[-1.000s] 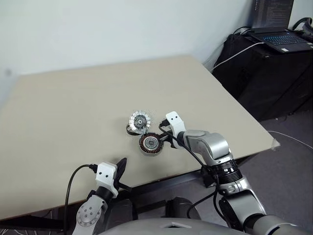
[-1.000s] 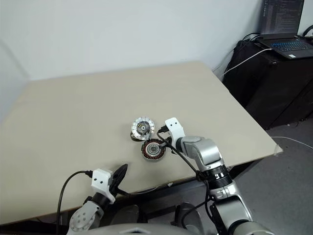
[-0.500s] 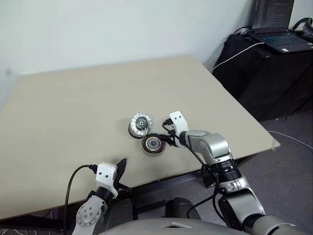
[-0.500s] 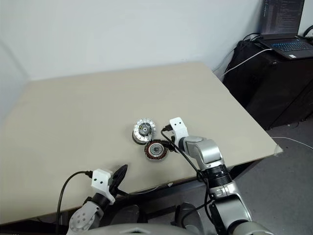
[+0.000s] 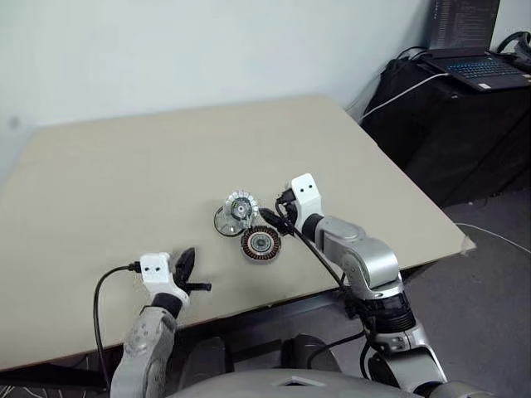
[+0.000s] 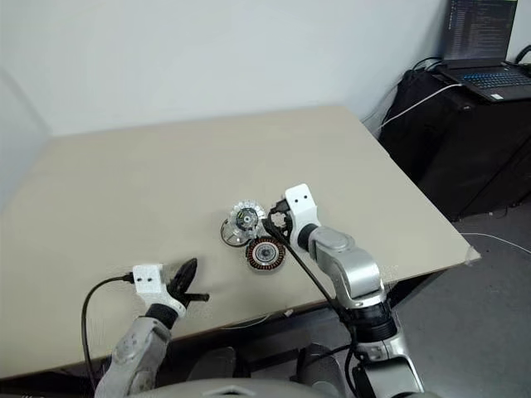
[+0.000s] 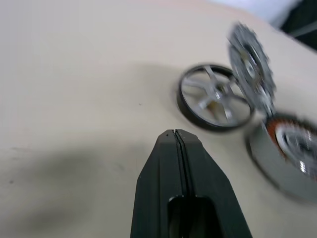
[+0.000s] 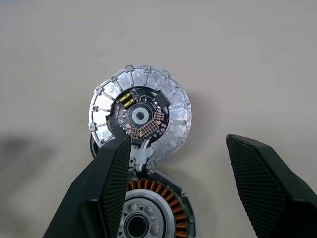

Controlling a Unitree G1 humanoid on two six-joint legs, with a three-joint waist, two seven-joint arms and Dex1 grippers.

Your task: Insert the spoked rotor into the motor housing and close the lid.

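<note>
My two head views look forward and down from above the beige rectangular table [image 5: 124, 166], taking in its whole top; both eyes share the same scene, shifted slightly sideways. My left wrist view runs low and nearly level along the tabletop, close behind the black-fingered left gripper [image 7: 177, 135], facing the dark ring with silver spokes [image 7: 214, 97] and the tilted silver segmented disc [image 7: 250, 67]. My right wrist view looks steeply down from near, between spread fingers [image 8: 111, 173], onto that disc and the copper-wound round puck [image 8: 143, 213]. All views share these three parts
</note>
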